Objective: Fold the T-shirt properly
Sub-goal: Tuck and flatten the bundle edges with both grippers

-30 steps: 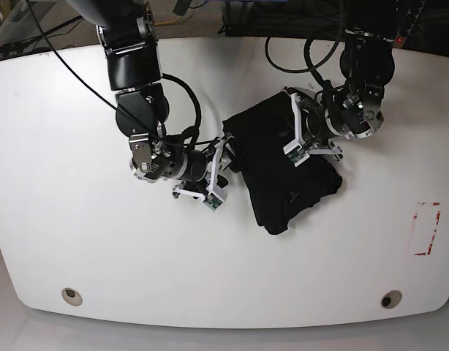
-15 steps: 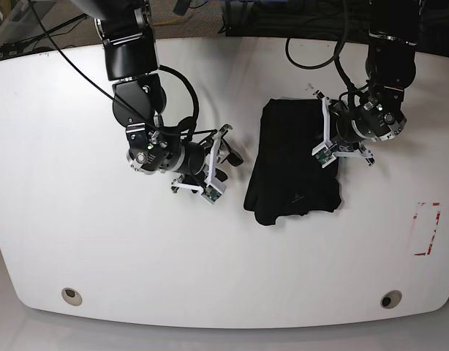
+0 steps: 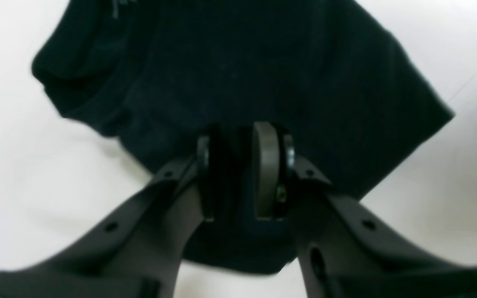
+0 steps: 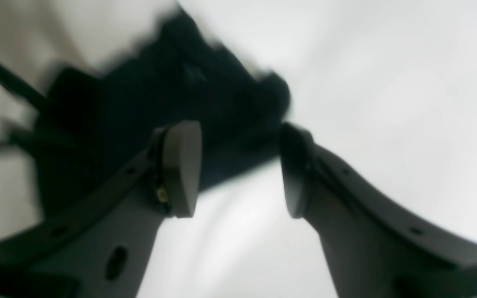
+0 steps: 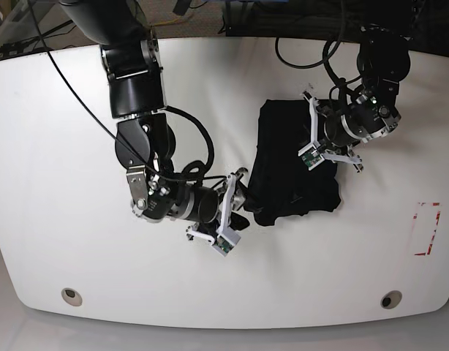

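The black T-shirt (image 5: 287,168) lies folded into a compact shape right of the table's middle. In the left wrist view the T-shirt (image 3: 238,70) fills the upper part. My left gripper (image 5: 310,144) hovers above its right part. Its jaws are nearly together (image 3: 236,174), with nothing between them, and the T-shirt lies on the table below. My right gripper (image 5: 239,212) is open just left of the shirt's lower left corner. In the right wrist view its fingers stand wide apart (image 4: 238,169), with the blurred T-shirt (image 4: 205,103) just beyond the tips and nothing between them.
The white table (image 5: 56,190) holds a red-outlined rectangle (image 5: 427,229) near its right edge. Two round holes (image 5: 72,295) (image 5: 390,299) sit near the front edge. Black cables loop from both arms at the back.
The shirt has turned from a tilted lie to roughly upright under the left gripper, which shifted slightly left. The right gripper moved down and right, up to the shirt's lower left corner.
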Robot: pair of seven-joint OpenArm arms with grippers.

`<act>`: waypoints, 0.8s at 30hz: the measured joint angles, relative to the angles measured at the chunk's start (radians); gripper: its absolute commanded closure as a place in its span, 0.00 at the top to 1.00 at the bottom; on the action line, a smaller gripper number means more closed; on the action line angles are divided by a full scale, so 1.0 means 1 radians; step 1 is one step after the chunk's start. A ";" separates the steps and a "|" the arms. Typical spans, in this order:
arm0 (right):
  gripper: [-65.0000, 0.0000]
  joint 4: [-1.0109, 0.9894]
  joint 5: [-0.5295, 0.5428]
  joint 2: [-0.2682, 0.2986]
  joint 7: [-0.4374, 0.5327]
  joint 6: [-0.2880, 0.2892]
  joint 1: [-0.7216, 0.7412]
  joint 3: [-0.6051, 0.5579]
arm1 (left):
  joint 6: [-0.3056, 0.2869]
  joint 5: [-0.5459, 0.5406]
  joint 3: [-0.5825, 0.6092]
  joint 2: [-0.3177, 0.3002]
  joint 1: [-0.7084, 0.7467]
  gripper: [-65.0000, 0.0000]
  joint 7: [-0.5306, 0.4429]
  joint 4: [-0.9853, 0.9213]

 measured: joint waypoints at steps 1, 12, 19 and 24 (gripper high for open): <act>0.44 -0.040 0.026 0.000 -0.003 -0.001 0.021 0.000 | 0.000 -0.005 0.001 0.008 0.006 0.18 -0.006 0.000; 0.44 -0.330 0.089 -0.045 0.117 -0.011 0.088 -0.080 | 0.000 -0.008 0.006 0.091 0.012 0.18 -0.003 -0.002; 0.44 -0.333 0.048 -0.037 0.235 -0.006 0.057 -0.196 | 0.000 0.000 0.014 0.121 -0.020 0.18 0.001 -0.002; 0.44 -0.335 -0.152 -0.029 0.316 -0.010 -0.002 -0.206 | 0.001 -0.003 0.031 0.117 -0.016 0.18 -0.004 -0.002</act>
